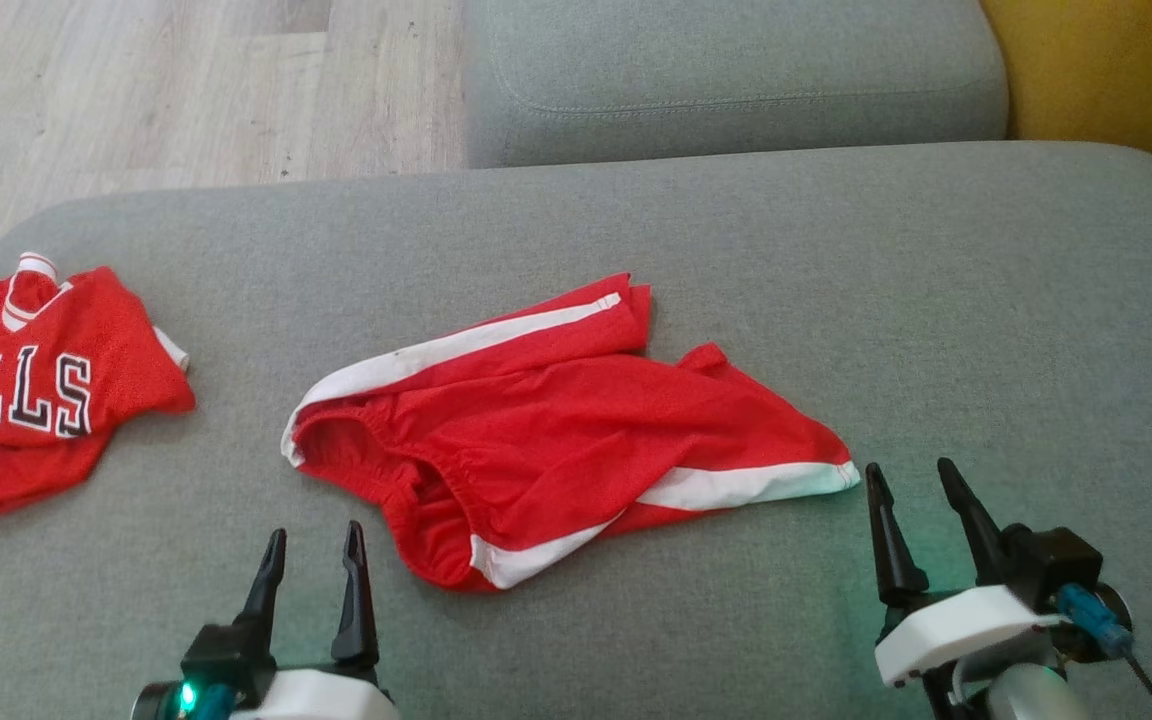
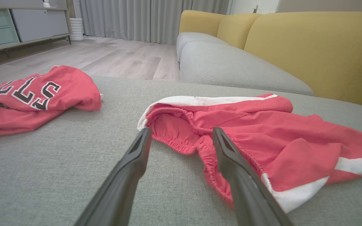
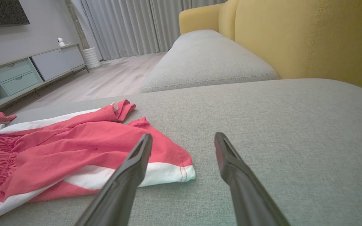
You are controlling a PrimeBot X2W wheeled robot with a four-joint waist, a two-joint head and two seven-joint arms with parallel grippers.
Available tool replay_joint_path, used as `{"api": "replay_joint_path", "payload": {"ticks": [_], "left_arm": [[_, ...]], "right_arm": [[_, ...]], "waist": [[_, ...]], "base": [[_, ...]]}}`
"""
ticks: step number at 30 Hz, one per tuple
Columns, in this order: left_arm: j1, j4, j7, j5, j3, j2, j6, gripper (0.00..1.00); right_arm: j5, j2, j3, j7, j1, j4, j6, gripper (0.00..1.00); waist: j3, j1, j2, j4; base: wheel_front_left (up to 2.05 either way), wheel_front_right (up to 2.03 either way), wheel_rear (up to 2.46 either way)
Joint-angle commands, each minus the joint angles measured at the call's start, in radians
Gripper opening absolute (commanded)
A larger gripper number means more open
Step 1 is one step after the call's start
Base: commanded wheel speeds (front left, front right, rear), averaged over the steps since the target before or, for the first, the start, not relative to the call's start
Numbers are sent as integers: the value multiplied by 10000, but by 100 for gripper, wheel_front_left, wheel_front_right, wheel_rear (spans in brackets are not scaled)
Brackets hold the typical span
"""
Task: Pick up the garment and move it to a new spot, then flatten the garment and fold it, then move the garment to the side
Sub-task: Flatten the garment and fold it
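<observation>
Head view has our left gripper (image 1: 316, 530) and right gripper (image 1: 910, 466) both spread wide and empty, on either side of the red shorts (image 1: 556, 420), which lie rumpled mid-cushion (image 1: 936, 300). We judge them light, limp and slightly slick. We would pinch the elastic waistband (image 1: 406, 470) and the white-trimmed hem corner (image 1: 826, 475).
</observation>
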Motion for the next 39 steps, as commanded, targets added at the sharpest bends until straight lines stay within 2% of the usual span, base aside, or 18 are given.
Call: {"api": "replay_joint_path", "payload": {"ticks": [1, 4, 7, 11, 15, 23, 39], "left_arm": [[-254, -214, -95, 39, 388, 30, -83, 100], [-291, -229, -95, 23, 353, 30, -130, 100], [-359, -320, -95, -214, 93, 30, -397, 100], [-508, -116, -95, -1024, -813, 30, -1106, 100], [-768, 358, -95, -1559, -1713, 30, -1353, 100], [-1396, 1325, -95, -2116, -2588, 30, -1449, 100], [-2058, 2439, -95, -2340, -2752, 30, -1461, 100]], "right_arm": [[51, -42, 303, -67, -337, -239, 35, 100], [80, -42, 331, -67, -358, -206, 35, 100], [99, -42, 352, -67, -365, -195, 35, 100], [135, -42, 387, -67, -361, -132, 35, 100], [163, -42, 411, -67, -448, -7, 35, 100], [19, -41, 431, -67, -676, 90, 35, 100], [1, -41, 430, -67, -894, 206, 35, 100]], "waist": [[8, 1, -1, 3], [52, 1, -1, 2], [131, 1, -1, -2], [260, 1, -1, -36], [472, 1, -1, -133], [861, 1, -1, -410], [1196, 1, -1, -533]], "base": [[0, 0, 0], [0, 0, 0], [0, 0, 0], [0, 0, 0], [0, 0, 0], [0, 0, 0], [0, 0, 0]]}}
